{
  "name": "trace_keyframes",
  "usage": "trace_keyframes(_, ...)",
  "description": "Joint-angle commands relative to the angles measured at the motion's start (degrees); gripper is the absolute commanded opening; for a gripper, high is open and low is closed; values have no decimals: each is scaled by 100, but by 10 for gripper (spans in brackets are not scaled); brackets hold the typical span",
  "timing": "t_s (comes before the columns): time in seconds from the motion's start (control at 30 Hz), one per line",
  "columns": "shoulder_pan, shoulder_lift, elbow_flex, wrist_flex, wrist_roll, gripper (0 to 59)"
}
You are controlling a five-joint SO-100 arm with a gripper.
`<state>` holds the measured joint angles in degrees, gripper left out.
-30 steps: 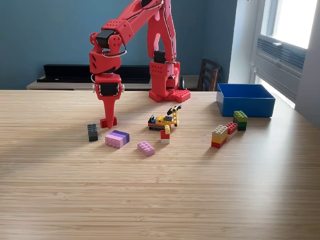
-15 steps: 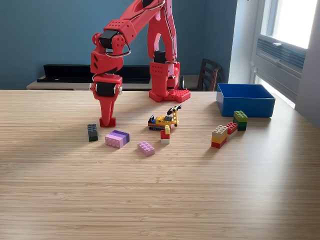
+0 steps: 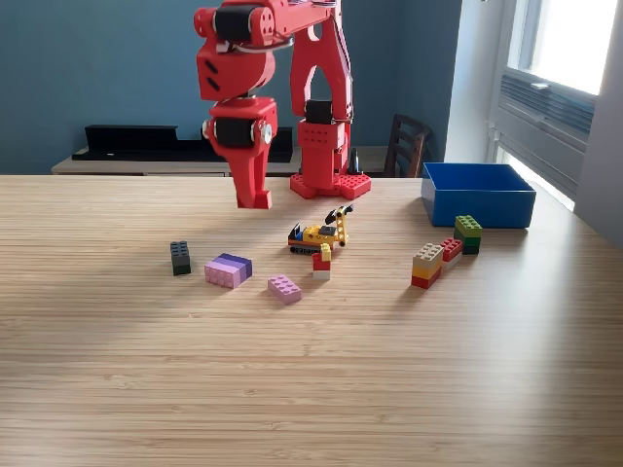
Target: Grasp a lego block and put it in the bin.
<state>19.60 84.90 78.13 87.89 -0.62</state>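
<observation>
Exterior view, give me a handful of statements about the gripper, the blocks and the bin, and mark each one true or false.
1. The gripper hangs above the table, touching no block. True.
2. The bin stands at the exterior view's left. False: it stands at the view's right, near the window.
3. The dark green block lies left of the pink and purple block in this view. True.
4. The gripper holds a yellow block. False: no block can be seen in it; whether it is open or shut cannot be told.
5. A green-topped block lies on the table just in front of the bin. True.
6. The small yellow vehicle sits inside the bin. False: it is on the table in front of the arm's base.
</observation>
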Motion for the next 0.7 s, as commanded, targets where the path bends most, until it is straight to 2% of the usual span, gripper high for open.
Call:
trace_keyframes(0.03,-694,158,-1564,905,633,1)
trace_keyframes(0.2,-1626,167,-2065,1406,967,1)
trace_keyframes(0.57,-3656,167,-1837,1415,1696,1)
trace_keyframes(0.7,-4430,158,-1854,1406,1670,1)
